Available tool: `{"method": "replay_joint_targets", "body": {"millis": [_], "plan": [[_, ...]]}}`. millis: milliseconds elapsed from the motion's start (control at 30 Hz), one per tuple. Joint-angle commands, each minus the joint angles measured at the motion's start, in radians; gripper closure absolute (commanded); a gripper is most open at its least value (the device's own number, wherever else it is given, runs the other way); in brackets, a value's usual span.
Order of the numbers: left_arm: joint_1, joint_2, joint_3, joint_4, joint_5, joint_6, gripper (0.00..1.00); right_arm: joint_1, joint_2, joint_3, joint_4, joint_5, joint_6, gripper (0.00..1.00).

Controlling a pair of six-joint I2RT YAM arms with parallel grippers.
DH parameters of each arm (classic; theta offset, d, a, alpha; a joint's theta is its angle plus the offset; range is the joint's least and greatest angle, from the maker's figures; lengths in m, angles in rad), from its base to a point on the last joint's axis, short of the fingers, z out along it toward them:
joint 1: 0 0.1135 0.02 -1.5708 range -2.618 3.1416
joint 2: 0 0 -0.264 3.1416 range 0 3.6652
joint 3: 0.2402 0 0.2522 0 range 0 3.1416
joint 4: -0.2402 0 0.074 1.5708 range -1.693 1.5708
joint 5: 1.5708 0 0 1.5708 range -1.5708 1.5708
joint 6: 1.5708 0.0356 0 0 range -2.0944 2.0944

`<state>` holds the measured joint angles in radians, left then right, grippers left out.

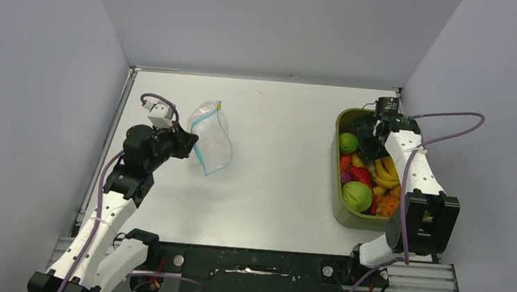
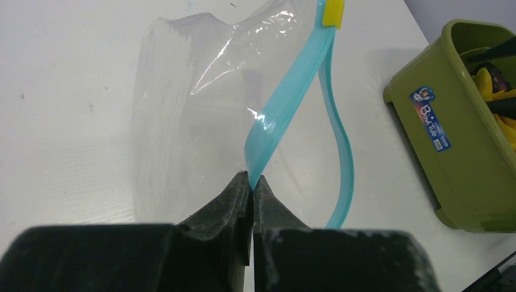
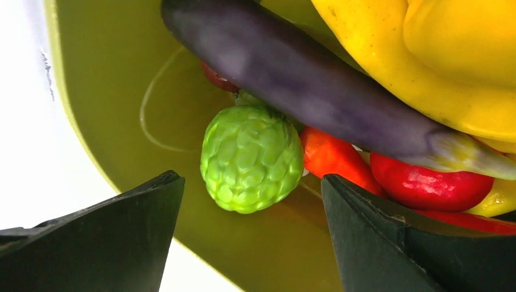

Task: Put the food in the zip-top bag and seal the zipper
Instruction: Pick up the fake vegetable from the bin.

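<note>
From above, the zip-top bag [image 1: 213, 137] lies left of centre on the table [image 1: 273, 189], well apart from the olive bin [image 1: 336, 194], which sits close to the right wall [image 1: 498, 81]; a broad bare stretch of table separates them. The left fingers [image 1: 186, 142] meet the bag's left edge, and the right fingers [image 1: 366, 137] reach into the bin's far end among the food [image 1: 358, 194]. At the left wrist, the fingers are pinched tight on one lip of the teal zipper [image 2: 286, 103]; the other lip bows away to the right, so the mouth gapes up to its yellow end [image 2: 333, 12]. At the right wrist, the fingers are spread wide, holding nothing, either side of a bumpy green fruit [image 3: 252, 158] near the bin wall, under a purple eggplant [image 3: 304, 79], with bananas [image 3: 426, 55] and a red pepper [image 3: 426, 182] crowding the right.
</note>
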<state>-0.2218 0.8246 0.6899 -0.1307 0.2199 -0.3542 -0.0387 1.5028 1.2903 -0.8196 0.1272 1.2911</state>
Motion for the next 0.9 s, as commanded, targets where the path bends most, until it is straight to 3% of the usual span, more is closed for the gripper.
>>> {"method": "replay_joint_targets", "body": {"millis": [0, 567, 867], "plan": [[-0.002, -0.020, 0.005, 0.041, -0.003, 0.018, 1.00, 0.000, 0.027, 0.046, 0.005, -0.025, 0.040, 0.14], [-0.002, -0.019, 0.003, 0.039, -0.004, 0.023, 1.00, -0.003, 0.115, 0.038, 0.060, -0.074, 0.033, 0.14], [-0.001, -0.020, 0.003, 0.032, -0.016, 0.026, 1.00, -0.002, 0.066, -0.008, 0.123, -0.055, 0.008, 0.26]]}}
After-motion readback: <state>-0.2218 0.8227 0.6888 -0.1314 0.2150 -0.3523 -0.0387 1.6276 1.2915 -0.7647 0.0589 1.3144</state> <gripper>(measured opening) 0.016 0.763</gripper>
